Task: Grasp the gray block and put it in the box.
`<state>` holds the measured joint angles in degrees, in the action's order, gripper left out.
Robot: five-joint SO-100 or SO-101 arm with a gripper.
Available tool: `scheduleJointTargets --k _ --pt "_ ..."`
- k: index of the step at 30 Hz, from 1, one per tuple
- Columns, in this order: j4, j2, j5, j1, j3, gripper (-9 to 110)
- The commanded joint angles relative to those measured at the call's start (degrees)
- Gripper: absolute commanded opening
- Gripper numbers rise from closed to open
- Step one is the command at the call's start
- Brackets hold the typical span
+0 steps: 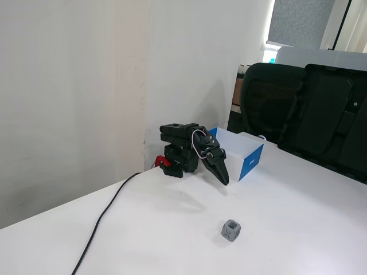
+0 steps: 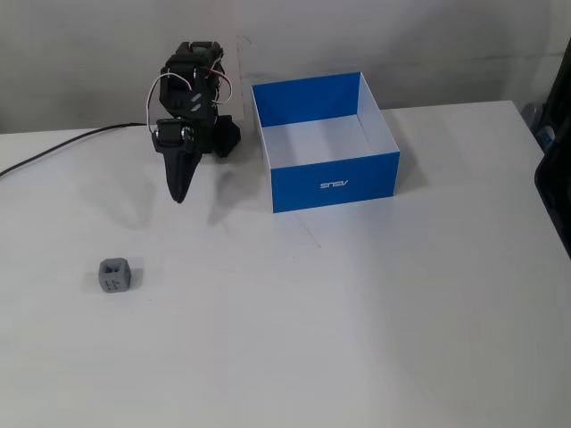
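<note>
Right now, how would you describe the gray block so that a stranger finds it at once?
Start at the blue box on the white table. In that fixed view the folded black arm sits left of it; the gray block lies alone, nearer the camera, below the gripper. It is the only small cube, with recessed faces.

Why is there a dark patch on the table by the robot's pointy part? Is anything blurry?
That patch is the end effector's shadow, soft and faint in both fixed views; the block casts a small one too. Light is even, no glare on the box. In the other fixed view the block looks slightly soft.
</note>
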<state>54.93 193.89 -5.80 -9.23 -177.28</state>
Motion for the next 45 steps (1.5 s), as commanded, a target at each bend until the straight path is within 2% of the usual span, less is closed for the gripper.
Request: scheduleJointTargets --k 1,45 --pt "-1.0 0.8 -0.7 -0.1 -3.6 0" --pt "-0.4 0.8 -1.0 -1.3 -3.7 0"
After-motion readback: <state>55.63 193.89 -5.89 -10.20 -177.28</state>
